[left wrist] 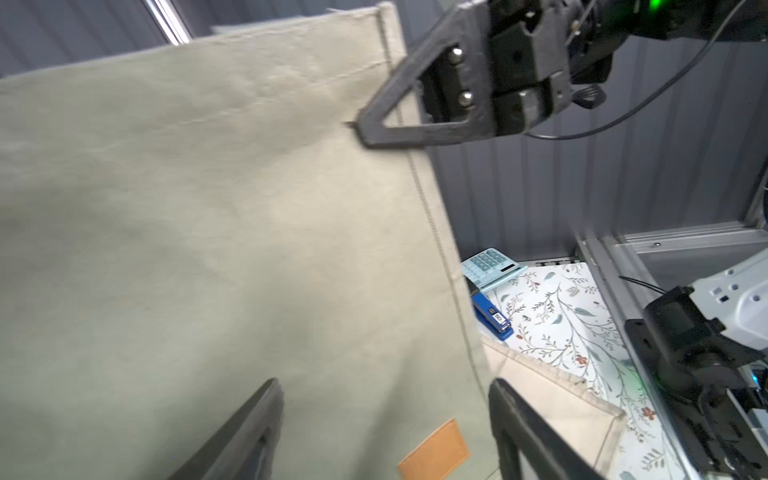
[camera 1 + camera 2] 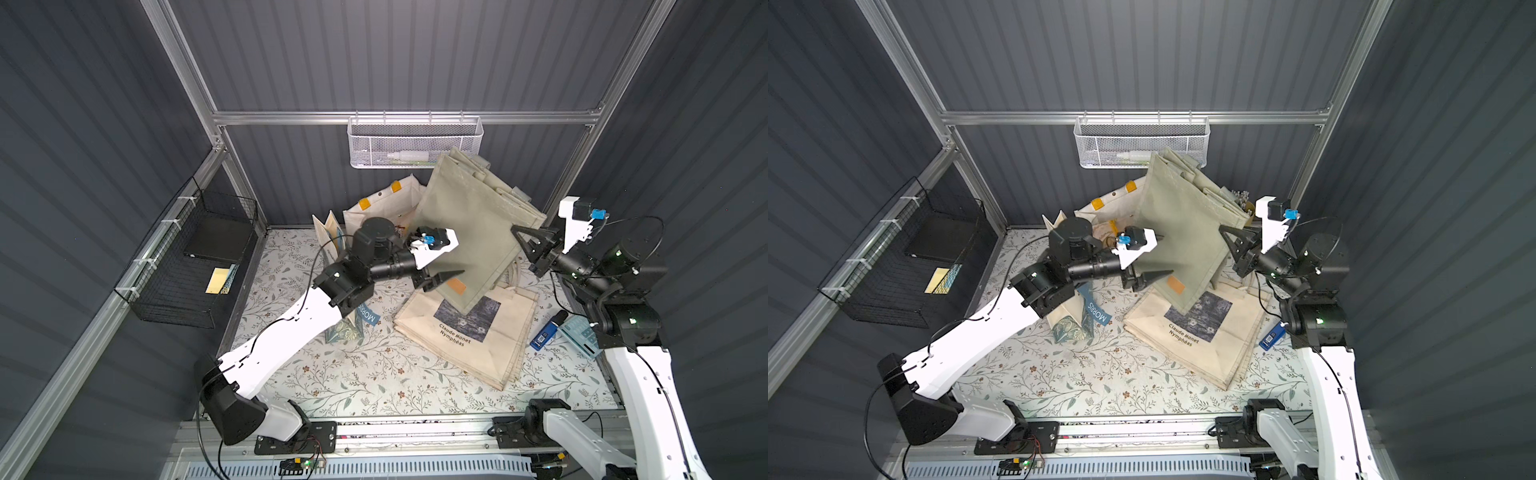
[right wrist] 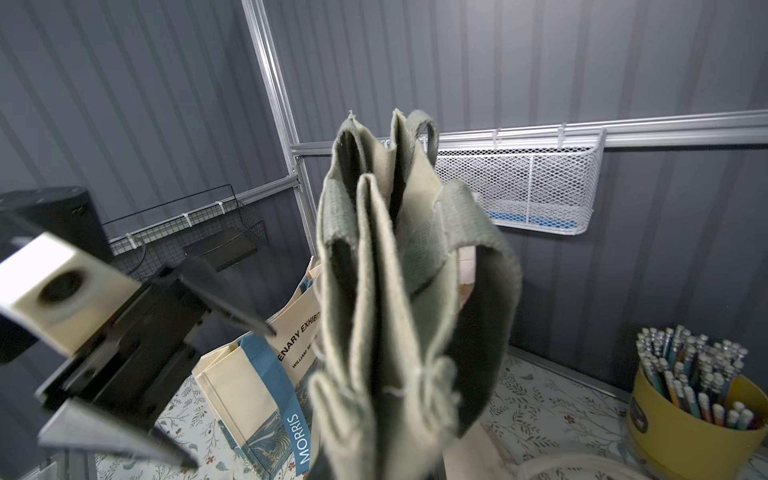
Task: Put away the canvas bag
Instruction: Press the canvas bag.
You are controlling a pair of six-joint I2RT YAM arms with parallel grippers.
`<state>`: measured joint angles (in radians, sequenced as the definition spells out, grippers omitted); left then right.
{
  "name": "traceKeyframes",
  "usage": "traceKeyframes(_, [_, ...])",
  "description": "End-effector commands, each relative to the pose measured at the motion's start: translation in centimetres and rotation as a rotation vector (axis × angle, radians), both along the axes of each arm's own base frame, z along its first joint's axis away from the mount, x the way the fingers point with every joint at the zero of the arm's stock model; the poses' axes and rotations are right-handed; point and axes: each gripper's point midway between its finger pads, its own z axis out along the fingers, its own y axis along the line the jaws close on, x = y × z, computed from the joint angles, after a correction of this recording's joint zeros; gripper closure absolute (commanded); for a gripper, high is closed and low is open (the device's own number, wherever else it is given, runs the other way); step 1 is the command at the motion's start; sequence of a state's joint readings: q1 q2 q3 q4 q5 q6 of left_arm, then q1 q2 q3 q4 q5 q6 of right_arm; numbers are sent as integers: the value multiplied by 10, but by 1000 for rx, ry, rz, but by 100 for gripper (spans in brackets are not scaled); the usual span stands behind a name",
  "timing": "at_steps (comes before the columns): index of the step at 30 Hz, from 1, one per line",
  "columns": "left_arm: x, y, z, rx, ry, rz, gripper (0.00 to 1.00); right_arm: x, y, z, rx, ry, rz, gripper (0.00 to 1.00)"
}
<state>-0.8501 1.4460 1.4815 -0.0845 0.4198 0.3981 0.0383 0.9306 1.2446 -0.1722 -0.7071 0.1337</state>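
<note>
The olive canvas bag (image 2: 469, 224) (image 2: 1179, 232) hangs tilted in the air above the floral table, folded flat, with an orange label near its low corner. My right gripper (image 2: 516, 228) (image 2: 1224, 229) is shut on the bag's side seam, as the left wrist view shows (image 1: 362, 129). In the right wrist view the bag's folds and handles (image 3: 386, 311) fill the centre and hide the jaws. My left gripper (image 2: 457, 257) (image 2: 1167, 255) (image 1: 382, 382) stands open at the bag's lower face by the label, gripping nothing.
A white mesh basket (image 2: 415, 141) hangs on the back wall and a black wire basket (image 2: 195, 266) on the left wall. Cream totes (image 2: 465, 332) lie under the bag. A Morris bag (image 2: 353, 324), another tote (image 2: 382, 203), stapler (image 2: 546, 332), calculator (image 2: 582, 334) and pencil cup (image 3: 685, 415) stand around.
</note>
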Motion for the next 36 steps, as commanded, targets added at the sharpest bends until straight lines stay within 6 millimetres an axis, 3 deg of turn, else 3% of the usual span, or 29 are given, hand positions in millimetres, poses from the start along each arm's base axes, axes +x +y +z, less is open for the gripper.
traceKeyframes(1, [-3,-15,2,-63,-74,117,25,-9,-10,45,69,-109,-70,100])
traceKeyframes(3, [-11,-25,-5,-68,-95,139,23,-13,-7,48,71,-114,-51,100])
traceKeyframes(7, [-1,-27,-17,-57,-61,231,22,-16,-11,61,112,-130,-74,100])
traceKeyframes(12, [0,-49,-34,-141,-25,269,23,-19,-13,80,218,-123,-64,100])
traceKeyframes(13, [-1,-54,-49,-138,-38,287,23,-17,-14,82,244,-115,-62,100])
traceKeyframes(14, [-3,-58,-52,-153,-74,296,23,-17,-15,84,263,-110,-63,100])
traceKeyframes(21, [-7,-72,-42,-280,-163,413,19,-6,-26,90,328,-72,-144,100])
traceKeyframes(25, [-15,-95,-45,-255,-264,452,19,0,-27,88,365,-47,-173,100])
traceKeyframes(27, [-21,-105,-32,-301,-352,495,18,3,-28,88,373,-45,-191,100])
traceKeyframes(30, [-14,-102,-19,-412,-358,576,18,3,-31,91,407,-50,-220,100])
traceKeyframes(36, [7,-103,-17,-451,-330,728,18,4,-35,98,455,-73,-264,100])
